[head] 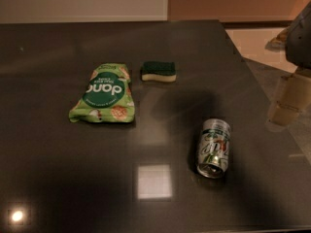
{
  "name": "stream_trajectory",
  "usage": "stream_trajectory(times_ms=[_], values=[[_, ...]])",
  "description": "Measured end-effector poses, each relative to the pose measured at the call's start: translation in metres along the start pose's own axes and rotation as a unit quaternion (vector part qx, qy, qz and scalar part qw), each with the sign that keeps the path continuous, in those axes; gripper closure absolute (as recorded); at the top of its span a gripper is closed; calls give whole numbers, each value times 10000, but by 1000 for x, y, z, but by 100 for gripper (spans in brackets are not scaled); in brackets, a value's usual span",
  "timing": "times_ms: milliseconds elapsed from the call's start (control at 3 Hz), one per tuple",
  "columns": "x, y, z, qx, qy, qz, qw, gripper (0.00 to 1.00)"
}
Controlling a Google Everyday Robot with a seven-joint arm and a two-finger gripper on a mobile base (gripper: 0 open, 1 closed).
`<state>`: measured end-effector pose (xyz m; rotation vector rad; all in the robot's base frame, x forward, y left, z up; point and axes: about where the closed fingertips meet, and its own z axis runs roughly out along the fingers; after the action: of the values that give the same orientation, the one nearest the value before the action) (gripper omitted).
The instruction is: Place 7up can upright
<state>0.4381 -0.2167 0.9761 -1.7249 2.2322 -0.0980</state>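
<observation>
Lying sideways, 7up can [214,148] sits between snack bag [103,94] and pincer [284,111].

Dark glossy table [58,178], carrying: 7up can [214,148] on its side, flat green snack bag [104,93], green-topped sponge [159,72]; gripper [284,108] above its right edge.

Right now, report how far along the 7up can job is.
Done: nothing yet. The 7up can lies on its side on the dark table, with one metal end facing the camera. In hand: nothing. The gripper hangs at the right edge of the view, clear of the can. Left: reach the can, grasp it and stand it upright. The snack bag and sponge lie apart from it.
</observation>
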Motion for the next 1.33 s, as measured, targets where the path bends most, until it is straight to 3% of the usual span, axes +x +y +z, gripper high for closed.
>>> stream_trajectory(times_ms=[667,1000,1333], values=[[-4,0,1,-23,5,-88,10000,0],[-19,-1,11,-168,-48,-522,9985,0],[-41,8,33,-497,-284,-1206,9911,0]])
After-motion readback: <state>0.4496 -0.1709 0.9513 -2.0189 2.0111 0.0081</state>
